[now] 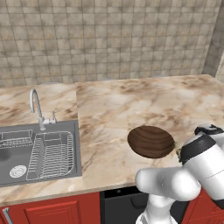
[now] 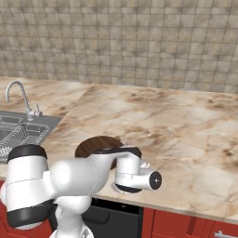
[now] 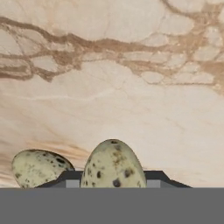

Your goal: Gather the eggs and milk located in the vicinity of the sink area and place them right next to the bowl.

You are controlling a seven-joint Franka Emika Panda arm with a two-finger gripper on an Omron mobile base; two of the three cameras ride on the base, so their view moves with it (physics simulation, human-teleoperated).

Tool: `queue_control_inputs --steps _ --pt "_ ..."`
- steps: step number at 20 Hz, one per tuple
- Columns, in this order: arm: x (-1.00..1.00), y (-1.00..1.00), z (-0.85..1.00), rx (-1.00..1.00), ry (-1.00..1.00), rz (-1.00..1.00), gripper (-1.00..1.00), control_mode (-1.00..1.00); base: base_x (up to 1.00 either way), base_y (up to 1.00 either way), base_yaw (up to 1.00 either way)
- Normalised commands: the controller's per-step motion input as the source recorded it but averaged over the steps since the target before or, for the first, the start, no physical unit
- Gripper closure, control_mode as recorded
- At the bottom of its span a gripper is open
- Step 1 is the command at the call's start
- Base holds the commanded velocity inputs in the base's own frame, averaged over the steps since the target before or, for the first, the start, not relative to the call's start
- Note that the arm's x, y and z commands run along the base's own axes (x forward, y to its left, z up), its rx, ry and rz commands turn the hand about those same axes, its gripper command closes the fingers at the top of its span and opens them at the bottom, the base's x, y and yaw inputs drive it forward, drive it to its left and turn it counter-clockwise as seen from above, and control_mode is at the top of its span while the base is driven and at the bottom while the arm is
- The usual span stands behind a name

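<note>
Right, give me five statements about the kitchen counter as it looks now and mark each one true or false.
1. The bowl stands on the marble counter, to the right of the sink. True.
2. The bowl is full of eggs. False: its inside looks bare in the left base view.
3. In the hand view a speckled egg sits between the fingers of the gripper. True.
4. A second speckled egg lies beside it on the counter. True.
5. The faucet stands at the right end of the counter. False: it stands at the left, behind the sink basin.
</note>
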Motion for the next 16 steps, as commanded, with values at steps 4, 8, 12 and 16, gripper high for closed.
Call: queue_control_inputs --steps 4,8,12,16 --pt "0.13 0.00 -0.12 0.00 0.00 0.00 1.00 -1.00 0.00 0.00 0.00" --pt "0.15 0.00 -0.13 0.00 0.00 0.00 1.00 -1.00 0.00 0.00 0.00" --pt "0.18 0.00 -0.12 0.00 0.00 0.00 1.00 -1.00 0.00 0.00 0.00" --pt "0.22 0.06 -0.11 0.00 0.00 -0.01 1.00 -1.00 0.00 0.00 0.00"
